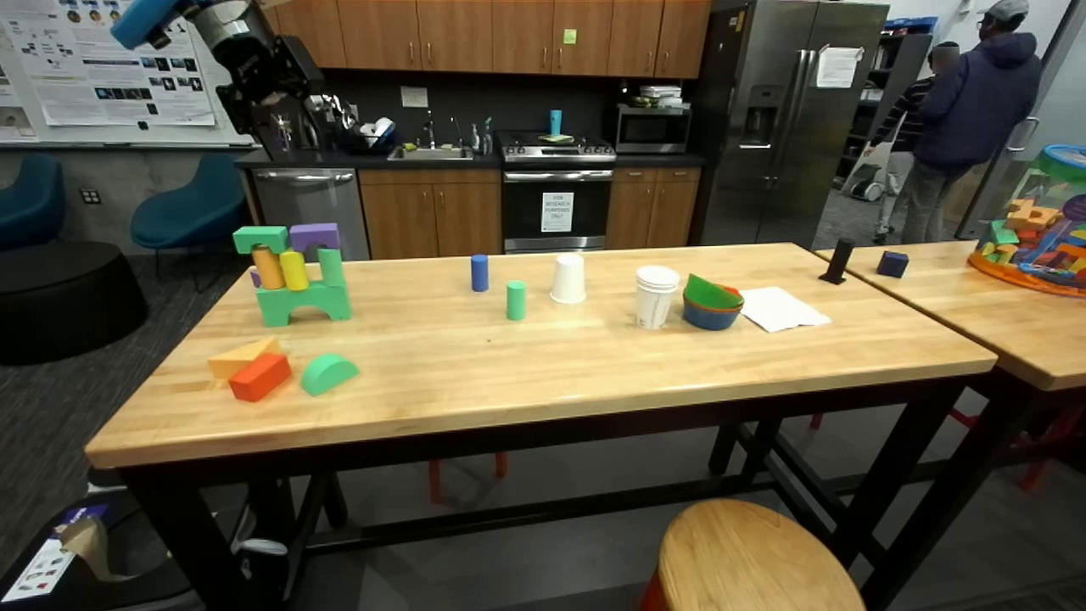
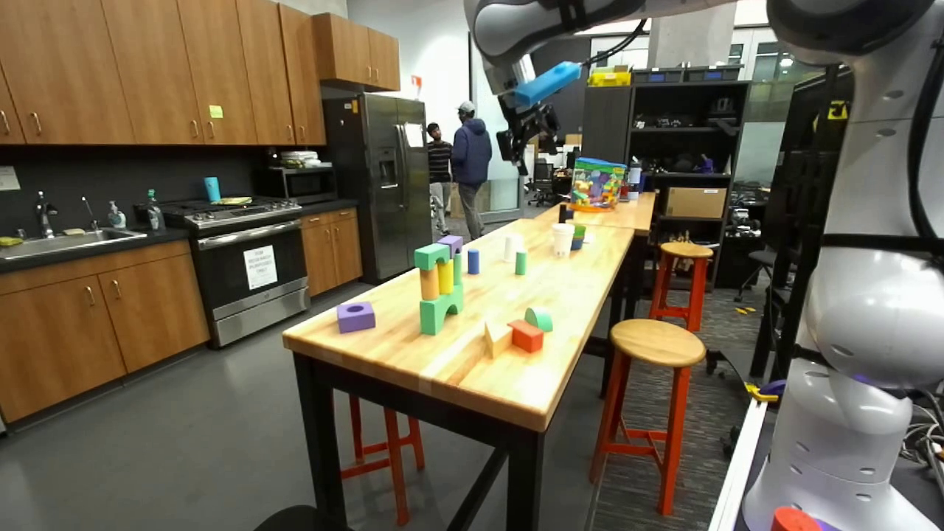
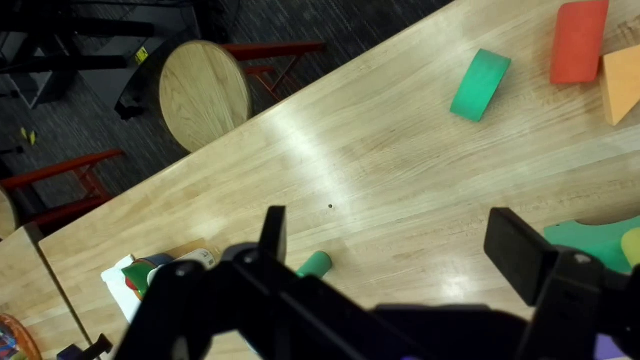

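Nothing is held or touched by the gripper [image 3: 392,240], its jaws spread wide high above the table [image 1: 551,365], where a green cylinder [image 1: 516,300] is seen standing near a blue cylinder [image 1: 479,273], with a block tower [image 1: 294,271] set well apart near one end.

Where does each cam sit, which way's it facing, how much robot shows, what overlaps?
Wrist view: mounted by the gripper, facing down onto the table; open gripper enters from picture bottom.
In an exterior view: off a long table side, facing across to the stove; gripper and end of the arm show, upper left.
In an exterior view: off a short table end, facing lengthwise to the toy tub; arm shows from base to gripper, cropped at top.
Both exterior views share the stove and block tower; all three show the red block.
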Controlling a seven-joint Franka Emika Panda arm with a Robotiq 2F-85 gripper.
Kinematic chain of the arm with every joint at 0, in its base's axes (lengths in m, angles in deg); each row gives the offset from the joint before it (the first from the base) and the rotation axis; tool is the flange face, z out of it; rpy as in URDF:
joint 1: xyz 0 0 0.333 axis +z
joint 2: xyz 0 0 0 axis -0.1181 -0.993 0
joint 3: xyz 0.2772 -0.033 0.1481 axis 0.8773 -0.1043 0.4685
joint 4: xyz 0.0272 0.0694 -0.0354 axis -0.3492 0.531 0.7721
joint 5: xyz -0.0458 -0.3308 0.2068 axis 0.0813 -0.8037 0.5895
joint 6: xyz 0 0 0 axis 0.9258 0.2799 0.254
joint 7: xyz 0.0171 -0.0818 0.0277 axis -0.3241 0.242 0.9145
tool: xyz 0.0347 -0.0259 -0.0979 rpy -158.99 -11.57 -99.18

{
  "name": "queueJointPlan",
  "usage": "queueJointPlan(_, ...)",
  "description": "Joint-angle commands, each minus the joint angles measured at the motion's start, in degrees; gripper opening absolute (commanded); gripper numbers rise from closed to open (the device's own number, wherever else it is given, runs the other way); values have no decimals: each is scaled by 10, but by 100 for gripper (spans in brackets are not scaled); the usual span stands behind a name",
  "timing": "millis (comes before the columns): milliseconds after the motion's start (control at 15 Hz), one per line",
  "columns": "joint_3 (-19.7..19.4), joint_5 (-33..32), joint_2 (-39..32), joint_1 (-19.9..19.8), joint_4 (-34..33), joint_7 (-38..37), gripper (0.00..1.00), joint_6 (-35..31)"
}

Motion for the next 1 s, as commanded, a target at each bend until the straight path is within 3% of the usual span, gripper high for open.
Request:
queueJointPlan(0, 1, 16, 75, -15, 101, 19, 100, -43)
queueJointPlan(467, -8, 36, 76, -40, 241, -11, 100, -126)
queueJointPlan(933, -3, 28, 62, -41, 231, -5, 100, -118)
